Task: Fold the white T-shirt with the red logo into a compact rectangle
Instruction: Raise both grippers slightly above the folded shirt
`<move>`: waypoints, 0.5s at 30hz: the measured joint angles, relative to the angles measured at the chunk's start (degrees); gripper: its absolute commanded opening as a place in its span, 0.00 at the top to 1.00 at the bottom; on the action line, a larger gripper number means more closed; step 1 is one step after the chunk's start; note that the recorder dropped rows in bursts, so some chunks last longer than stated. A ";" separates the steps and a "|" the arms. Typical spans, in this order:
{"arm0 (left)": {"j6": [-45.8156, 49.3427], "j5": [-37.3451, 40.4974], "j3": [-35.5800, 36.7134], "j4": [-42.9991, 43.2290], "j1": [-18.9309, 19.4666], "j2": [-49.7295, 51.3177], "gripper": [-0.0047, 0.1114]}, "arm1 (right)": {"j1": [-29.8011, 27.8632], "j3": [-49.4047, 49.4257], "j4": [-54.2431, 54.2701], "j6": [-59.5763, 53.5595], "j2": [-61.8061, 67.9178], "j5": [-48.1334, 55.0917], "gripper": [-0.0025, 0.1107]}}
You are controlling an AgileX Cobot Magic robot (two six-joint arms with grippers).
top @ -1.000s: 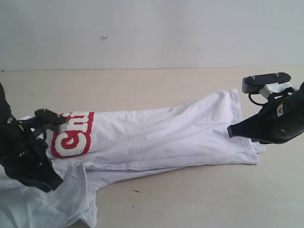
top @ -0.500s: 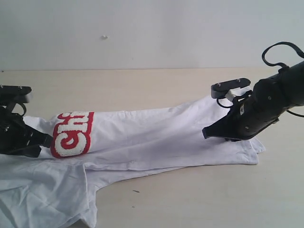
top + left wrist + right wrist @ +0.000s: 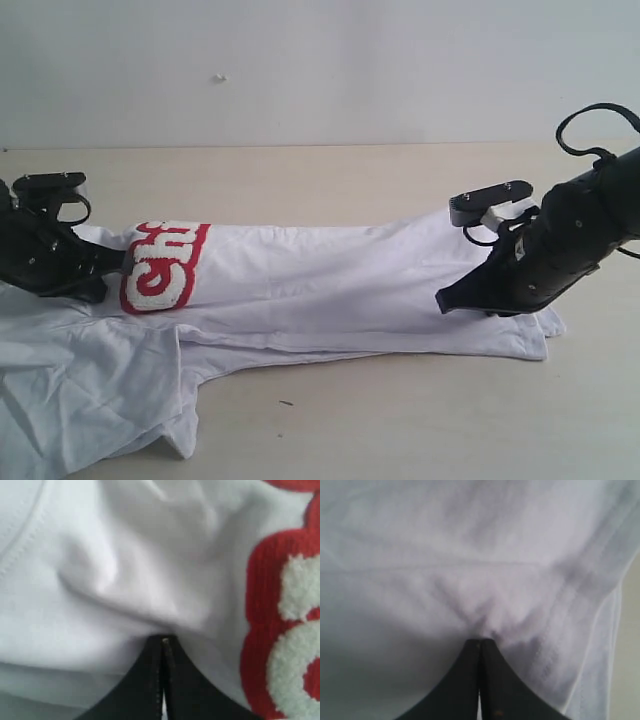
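The white T-shirt (image 3: 320,285) lies lengthwise across the table, one side folded over so that only part of the red logo (image 3: 165,266) shows near its left end. My left gripper (image 3: 112,266) is shut, pinching a pucker of cloth right beside the red logo (image 3: 257,630); its closed tips (image 3: 163,640) bite into the white T-shirt (image 3: 125,570). My right gripper (image 3: 447,299) is shut on the fabric near the hem end; cloth bunches at its tips (image 3: 480,641) on the white T-shirt (image 3: 470,555). The collar and tag are hidden.
A loose sleeve and crumpled cloth (image 3: 90,380) spread toward the front left. The hem corner (image 3: 535,345) lies under the right arm. The bare wooden table (image 3: 420,420) runs along the front, and a white wall (image 3: 320,70) stands behind.
The left gripper moved back from the front-left heap and took hold by the logo, drawing that end back and right. The right gripper came in over the hem end. The shirt now lies straighter.
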 measured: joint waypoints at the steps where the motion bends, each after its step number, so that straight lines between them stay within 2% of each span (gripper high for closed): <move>1: 0.00 -0.02 -0.31 0.00 0.04 0.00 0.96 | 0.00 0.37 0.00 0.00 -0.30 0.02 0.98; 9: 0.00 0.33 -0.37 -1.26 0.04 -0.44 0.96 | 0.00 1.73 1.36 -0.37 -3.07 6.43 0.98; 15: 0.15 1.72 -0.37 -2.33 0.04 -5.38 0.96 | 0.00 2.46 3.62 -2.12 -7.01 9.16 0.98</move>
